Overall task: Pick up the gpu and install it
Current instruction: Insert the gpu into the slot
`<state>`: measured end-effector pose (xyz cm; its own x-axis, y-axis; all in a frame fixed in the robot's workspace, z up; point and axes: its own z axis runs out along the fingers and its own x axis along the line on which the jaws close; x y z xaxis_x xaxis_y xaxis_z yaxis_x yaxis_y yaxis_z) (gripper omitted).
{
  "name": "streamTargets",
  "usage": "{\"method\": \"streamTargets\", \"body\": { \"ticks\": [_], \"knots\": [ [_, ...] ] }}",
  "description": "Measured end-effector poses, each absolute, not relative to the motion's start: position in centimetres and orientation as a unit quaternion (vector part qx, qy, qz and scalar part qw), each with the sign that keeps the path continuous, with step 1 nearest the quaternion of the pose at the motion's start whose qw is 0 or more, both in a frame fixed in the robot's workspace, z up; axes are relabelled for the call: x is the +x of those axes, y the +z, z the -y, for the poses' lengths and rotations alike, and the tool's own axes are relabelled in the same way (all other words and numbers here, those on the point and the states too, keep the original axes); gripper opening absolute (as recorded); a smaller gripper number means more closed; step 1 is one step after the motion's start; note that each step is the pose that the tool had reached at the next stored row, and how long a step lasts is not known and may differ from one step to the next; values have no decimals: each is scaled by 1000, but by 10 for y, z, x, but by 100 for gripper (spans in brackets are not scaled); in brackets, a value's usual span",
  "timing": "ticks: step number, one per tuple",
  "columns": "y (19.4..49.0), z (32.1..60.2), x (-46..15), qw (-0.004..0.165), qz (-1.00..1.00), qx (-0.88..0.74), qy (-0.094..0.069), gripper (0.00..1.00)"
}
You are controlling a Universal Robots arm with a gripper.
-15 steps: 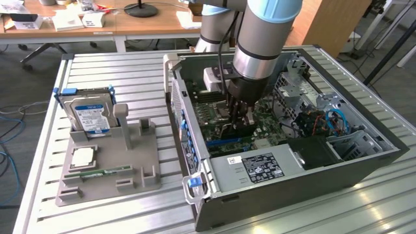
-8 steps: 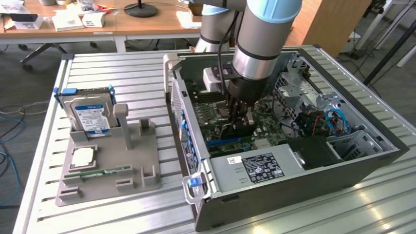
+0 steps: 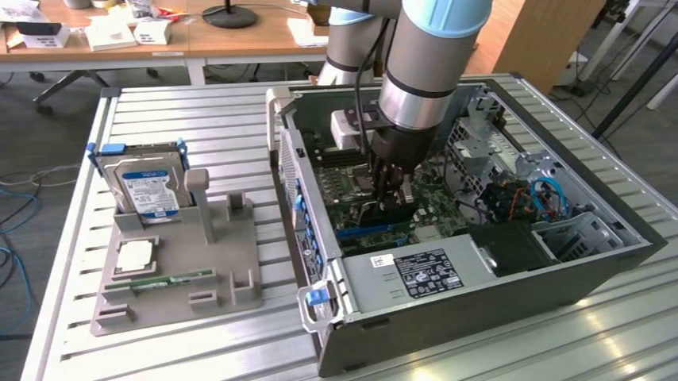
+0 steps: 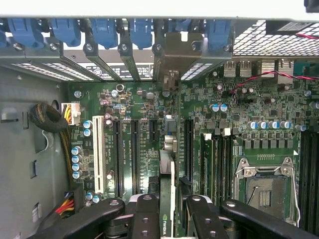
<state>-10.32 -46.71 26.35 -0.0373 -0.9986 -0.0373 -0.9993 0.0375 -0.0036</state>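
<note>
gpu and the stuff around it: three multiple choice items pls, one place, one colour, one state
1. Where is the gpu?
A on the grey holder
B inside the pc case, held by the gripper
C on the table

2. The hard drive label is
A red
B yellow
C blue

3. The pc case is
A open, its inside showing
B closed by a panel
C upside down

1 B: the gripper clamps it above the motherboard.
2 C: the label is blue.
3 A: boards and cables show.
</note>
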Motion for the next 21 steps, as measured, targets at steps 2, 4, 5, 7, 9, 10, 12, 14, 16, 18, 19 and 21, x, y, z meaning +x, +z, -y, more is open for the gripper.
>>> {"method": "streamTargets", "body": {
  "ticks": [2,4,5,7,9,10,12,14,16,18,19,21],
  "knots": [
    [263,467,-103,15,-720,-694,12,26],
    [263,467,-103,15,-720,-694,12,26],
    [263,467,-103,15,-720,-694,12,26],
    [263,467,-103,15,-720,-694,12,26],
    [263,467,-103,15,-720,-694,12,26],
    [262,467,-103,15,-720,-694,12,26],
    [262,467,-103,15,-720,-694,12,26],
    [262,467,-103,15,-720,-694,12,26],
    [262,467,-103,15,-720,-694,12,26],
    [262,467,-103,15,-720,-694,12,26],
    [262,467,-103,15,-720,-694,12,26],
    [262,467,-103,15,-720,-694,12,26]
  ]
}}
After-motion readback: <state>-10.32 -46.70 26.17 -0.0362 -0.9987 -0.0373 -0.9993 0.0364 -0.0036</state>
